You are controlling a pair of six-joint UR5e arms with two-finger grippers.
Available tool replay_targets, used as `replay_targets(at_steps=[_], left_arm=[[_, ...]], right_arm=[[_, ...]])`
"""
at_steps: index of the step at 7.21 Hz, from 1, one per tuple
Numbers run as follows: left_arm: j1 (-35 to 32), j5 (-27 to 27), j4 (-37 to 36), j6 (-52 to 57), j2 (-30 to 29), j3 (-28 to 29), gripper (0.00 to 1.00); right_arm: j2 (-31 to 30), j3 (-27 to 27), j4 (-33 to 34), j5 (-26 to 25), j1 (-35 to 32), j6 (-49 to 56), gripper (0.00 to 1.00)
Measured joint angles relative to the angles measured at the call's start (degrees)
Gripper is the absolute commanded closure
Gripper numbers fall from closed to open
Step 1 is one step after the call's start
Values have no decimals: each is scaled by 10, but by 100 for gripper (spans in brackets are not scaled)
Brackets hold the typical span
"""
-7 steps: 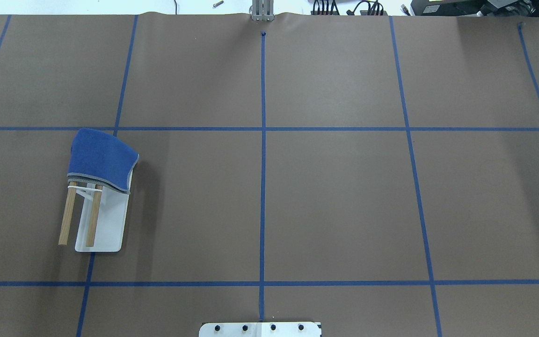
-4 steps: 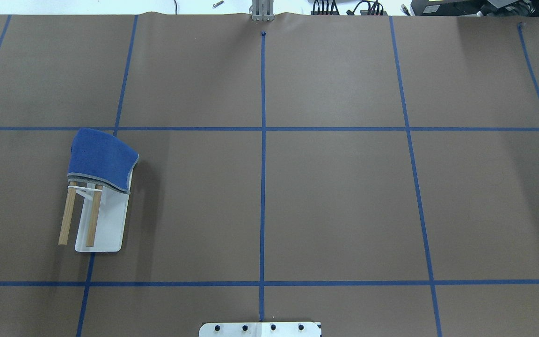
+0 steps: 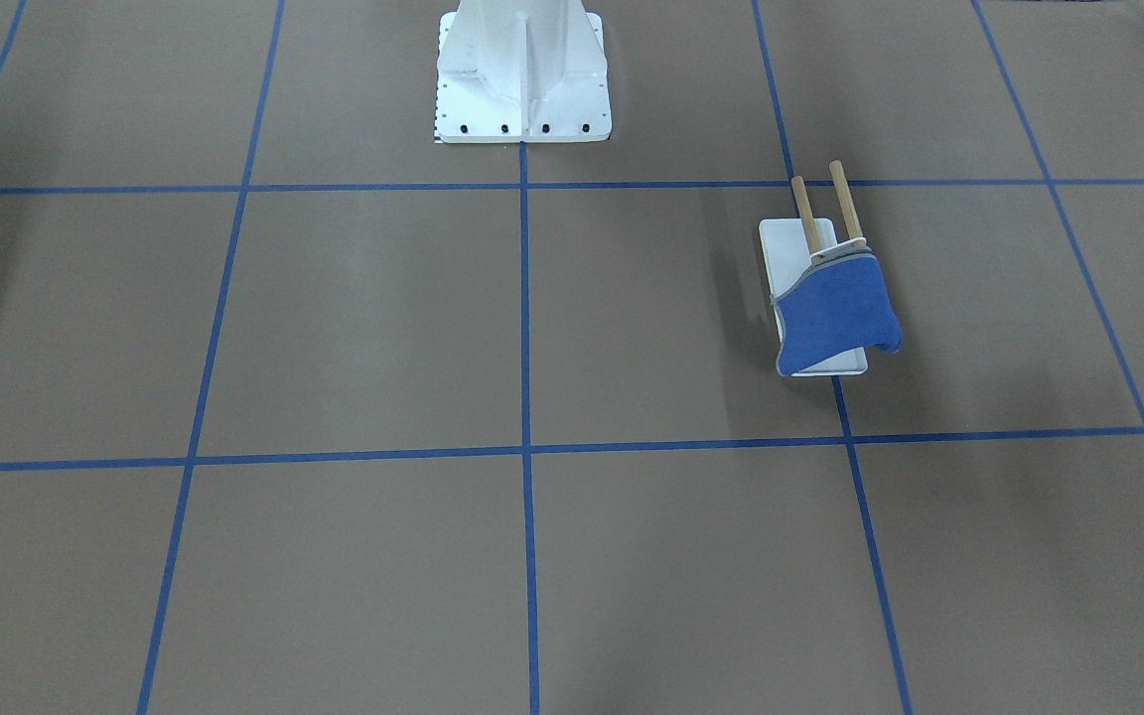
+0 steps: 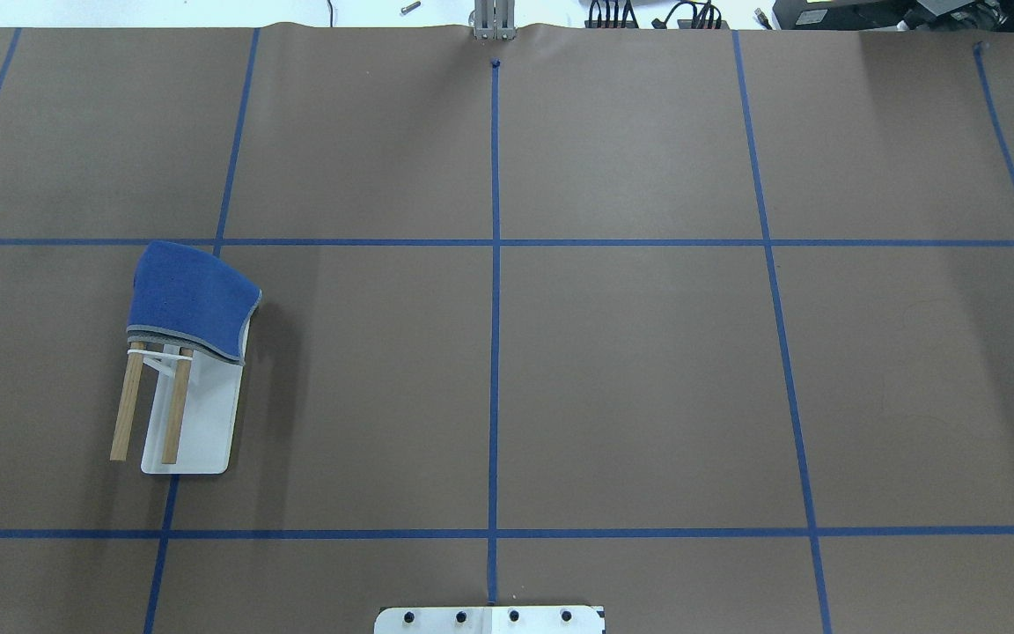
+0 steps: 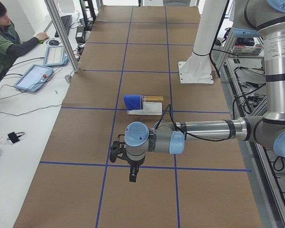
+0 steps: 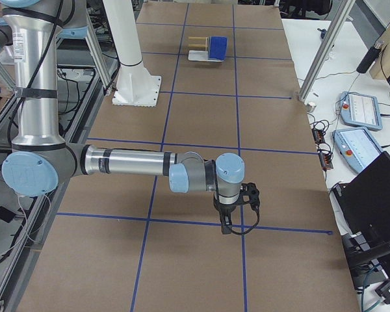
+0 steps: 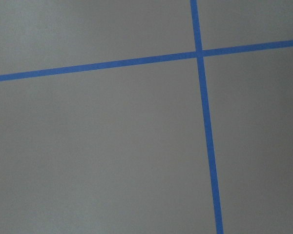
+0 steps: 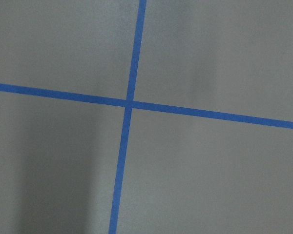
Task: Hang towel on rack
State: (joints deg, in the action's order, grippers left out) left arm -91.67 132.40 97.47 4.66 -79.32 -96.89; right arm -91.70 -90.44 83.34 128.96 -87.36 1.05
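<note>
The blue towel [image 4: 190, 298] hangs draped over the far ends of the rack's two wooden rods [image 4: 151, 405], its side falling over the rack's white base [image 4: 209, 414]. Towel [image 3: 835, 313] and rack [image 3: 786, 248] also show in the front view, and the towel shows small in both side views [image 5: 132, 101] [image 6: 218, 47]. My left gripper [image 5: 133, 175] hangs above bare table, well short of the rack. My right gripper [image 6: 226, 226] hangs over the table's other end. Both show only in side views, so I cannot tell whether they are open or shut.
The white bolted pedestal [image 3: 522, 70] stands at the robot's edge of the brown, blue-taped table [image 4: 630, 387]. An operator [image 5: 4, 38] sits at the side bench with pendants [image 5: 35, 76]. An aluminium post [image 5: 61, 33] stands at the table's far edge.
</note>
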Motion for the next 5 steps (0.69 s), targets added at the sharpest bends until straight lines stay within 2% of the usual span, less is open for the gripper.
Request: replay_targets(at_steps=[5], left_arm=[[0,0,-1,0,4,0,1]], right_arm=[[-3,6,0,0,1,1,0]])
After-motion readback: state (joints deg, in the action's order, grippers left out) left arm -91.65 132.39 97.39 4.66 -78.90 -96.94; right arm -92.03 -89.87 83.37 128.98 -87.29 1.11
